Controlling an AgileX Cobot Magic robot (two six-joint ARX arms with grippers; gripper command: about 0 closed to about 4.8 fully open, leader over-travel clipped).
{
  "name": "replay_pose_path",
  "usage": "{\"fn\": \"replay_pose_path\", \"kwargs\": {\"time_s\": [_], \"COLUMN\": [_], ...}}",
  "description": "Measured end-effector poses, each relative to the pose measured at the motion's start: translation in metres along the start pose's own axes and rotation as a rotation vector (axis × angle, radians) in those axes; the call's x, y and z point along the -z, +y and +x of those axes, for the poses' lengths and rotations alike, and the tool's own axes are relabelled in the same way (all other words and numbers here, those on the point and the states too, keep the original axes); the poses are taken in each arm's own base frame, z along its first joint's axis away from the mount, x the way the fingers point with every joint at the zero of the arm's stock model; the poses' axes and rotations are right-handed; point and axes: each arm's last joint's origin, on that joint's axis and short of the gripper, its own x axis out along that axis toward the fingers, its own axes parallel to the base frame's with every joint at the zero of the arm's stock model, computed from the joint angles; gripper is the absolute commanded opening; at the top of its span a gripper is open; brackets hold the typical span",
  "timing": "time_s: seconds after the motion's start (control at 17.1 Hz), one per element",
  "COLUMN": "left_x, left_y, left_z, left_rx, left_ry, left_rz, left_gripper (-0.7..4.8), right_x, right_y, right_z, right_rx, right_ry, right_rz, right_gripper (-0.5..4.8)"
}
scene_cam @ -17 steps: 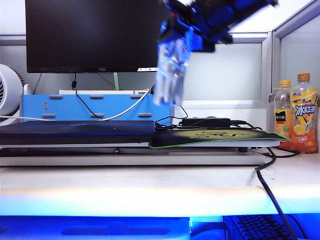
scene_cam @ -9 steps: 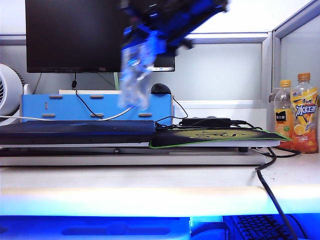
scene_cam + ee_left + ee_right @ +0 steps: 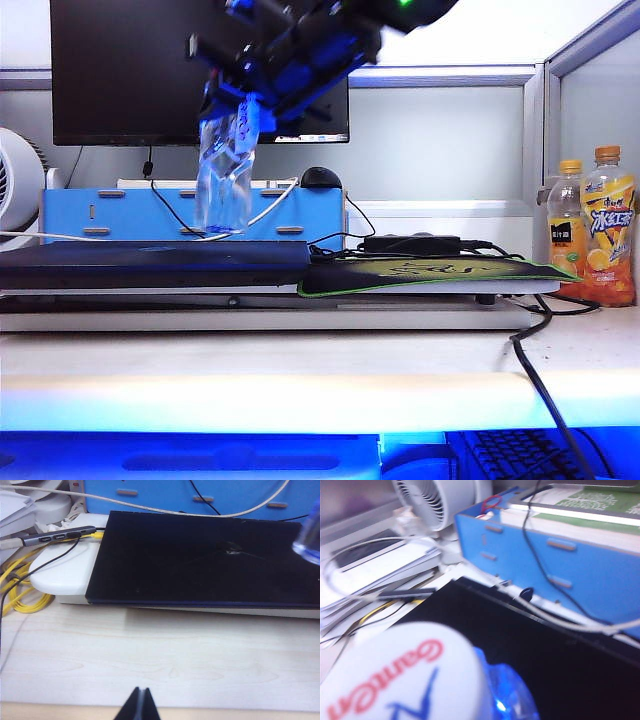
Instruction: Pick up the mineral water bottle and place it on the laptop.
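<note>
Exterior view: right claw [image 3: 240, 105], clamped on mineral water bottle [image 3: 224, 175], now leftward over laptop [image 3: 150, 262]; left claw [image 3: 140, 705] out of frame.

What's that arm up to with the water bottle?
The right gripper holds the mineral water bottle by its top and has it hanging above the laptop, a closed dark slab on the desk. The bottle's base is close over the lid but has not been set down yet. The left gripper waits shut over the bare desk in front of the laptop, holding nothing.
</note>
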Motion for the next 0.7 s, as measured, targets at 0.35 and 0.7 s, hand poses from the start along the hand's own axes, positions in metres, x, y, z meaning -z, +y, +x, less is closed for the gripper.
{"fn": "replay_pose_path", "kwargs": {"time_s": [0.35,0.7], "left_x": [0.000,0.000], "left_y": [0.000,0.000], "left_z": [0.000,0.000], "left_rx": [0.000,0.000], "left_ry": [0.000,0.000], "left_rz": [0.000,0.000], "left_gripper": [-0.02,-0.02], "right_x": [-0.003,0.016], "right_y": [-0.001,0.005], "right_z": [0.018,0.029], "right_rx": [0.003,-0.003], "right_ry": [-0.034,0.016], "right_rz": [-0.005,-0.003], "right_gripper": [-0.03,-0.03]}}
